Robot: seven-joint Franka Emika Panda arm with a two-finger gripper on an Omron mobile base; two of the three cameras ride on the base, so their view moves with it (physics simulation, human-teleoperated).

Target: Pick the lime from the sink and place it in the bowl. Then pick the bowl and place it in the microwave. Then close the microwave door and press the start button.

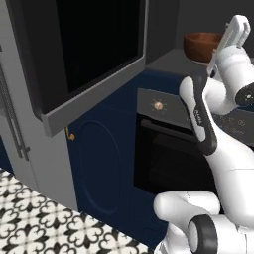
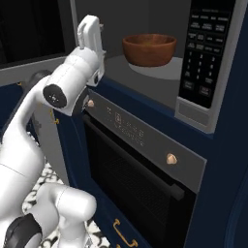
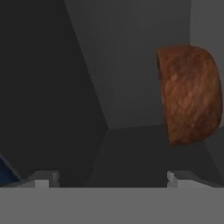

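Observation:
The reddish-brown wooden bowl [image 2: 148,48] stands on the grey floor of the microwave [image 2: 145,73] cavity. It also shows at the upper right of the left base view, bowl [image 1: 199,45], and lies sideways in the rolled hand view, bowl [image 3: 190,94]. My gripper [image 2: 91,25] hovers at the cavity's left front, apart from the bowl and pointing into it, gripper [image 1: 240,25]. Its jaws stand wide open with nothing between them, gripper [image 3: 111,178]. The microwave door [image 1: 94,44] is swung open to the left. The lime is hidden and the sink is out of view.
The microwave's black keypad panel [image 2: 203,53] runs down the right side of the cavity. Below sits a black wall oven [image 2: 135,169] with copper knobs and a bar handle. Blue cabinet fronts [image 1: 99,158] and a patterned tile floor [image 1: 30,218] lie to the left.

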